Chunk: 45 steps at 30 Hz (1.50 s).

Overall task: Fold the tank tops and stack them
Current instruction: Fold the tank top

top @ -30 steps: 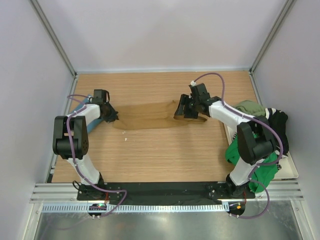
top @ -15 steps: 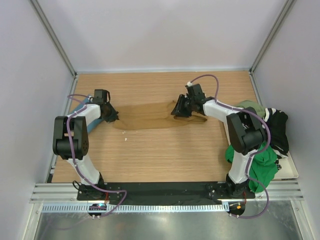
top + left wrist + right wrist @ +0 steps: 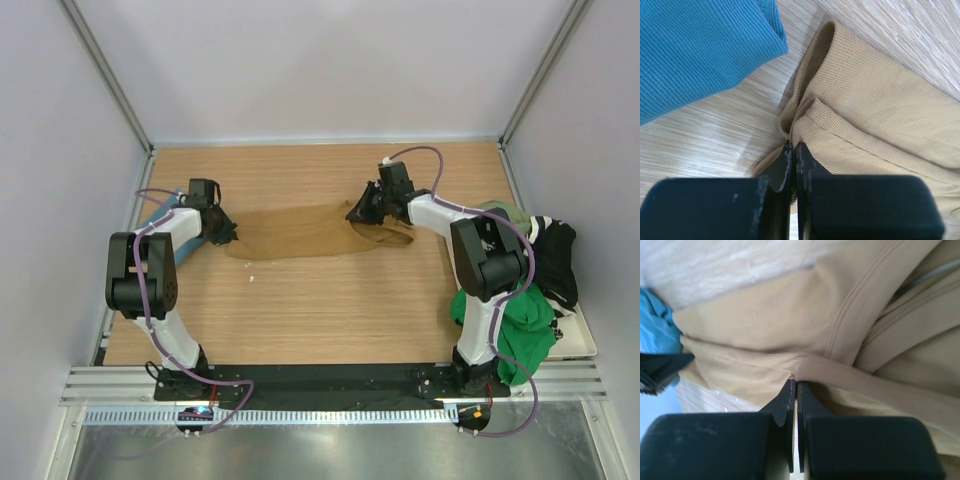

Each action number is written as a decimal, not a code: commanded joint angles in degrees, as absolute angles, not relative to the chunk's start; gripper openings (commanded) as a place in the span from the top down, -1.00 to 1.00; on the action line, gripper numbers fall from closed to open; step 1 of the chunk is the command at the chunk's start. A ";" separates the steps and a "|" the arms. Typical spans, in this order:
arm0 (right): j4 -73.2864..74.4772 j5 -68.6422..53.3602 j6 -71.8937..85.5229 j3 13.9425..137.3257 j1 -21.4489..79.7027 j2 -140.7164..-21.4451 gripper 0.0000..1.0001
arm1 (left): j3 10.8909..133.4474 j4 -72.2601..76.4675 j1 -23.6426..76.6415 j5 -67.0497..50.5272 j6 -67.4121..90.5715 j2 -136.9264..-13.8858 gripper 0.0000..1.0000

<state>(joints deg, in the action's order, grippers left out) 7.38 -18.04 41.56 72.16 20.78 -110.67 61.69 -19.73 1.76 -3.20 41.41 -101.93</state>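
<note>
A tan tank top [image 3: 300, 235] lies stretched across the middle of the table. My left gripper [image 3: 226, 233] is shut on its left end; in the left wrist view the cloth [image 3: 880, 115] bunches at my closed left gripper [image 3: 793, 145]. My right gripper [image 3: 358, 214] is shut on the tan top's right part, pinching a ribbed edge [image 3: 850, 375] at the tips of the right gripper [image 3: 795, 382]. A folded teal tank top [image 3: 178, 232] lies at the left edge beside the left arm; in the left wrist view this teal top [image 3: 695, 50] sits just apart from the tan one.
A white tray [image 3: 580, 345] at the right edge holds a heap of green [image 3: 520, 325], olive [image 3: 500, 213] and black [image 3: 558, 255] tank tops. Metal frame posts and walls close in the table at the back and sides.
My right gripper moved slightly left and back over the tan top's right end, then closed on its cloth. The left gripper has held still, shut on the left end.
</note>
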 commanded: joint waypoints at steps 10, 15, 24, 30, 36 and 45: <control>4.39 -19.60 44.56 77.43 15.38 -120.32 0.56 | 63.37 -19.78 2.02 -1.76 40.25 -101.69 1.00; 6.67 -17.32 42.20 77.26 14.86 -119.80 0.39 | 62.84 -19.07 1.93 -2.20 40.17 -102.04 1.00; 12.48 -13.18 34.72 76.91 14.85 -108.03 -0.25 | 51.17 -11.96 2.64 -2.20 44.99 -95.46 1.00; 19.58 -5.81 30.76 73.22 16.08 -98.19 -0.41 | 46.41 -11.16 2.64 -2.28 45.35 -90.97 1.00; 22.50 -0.28 32.08 62.87 16.00 -91.51 0.02 | 41.23 -11.25 3.60 -3.69 46.05 -86.23 1.00; 18.46 0.71 33.84 55.90 11.69 -94.56 0.56 | 34.28 -12.13 8.08 -3.25 49.47 -76.91 1.00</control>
<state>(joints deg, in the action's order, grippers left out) 21.50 -0.30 33.21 55.88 12.88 -93.23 35.66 -11.60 6.90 -3.51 47.64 -80.05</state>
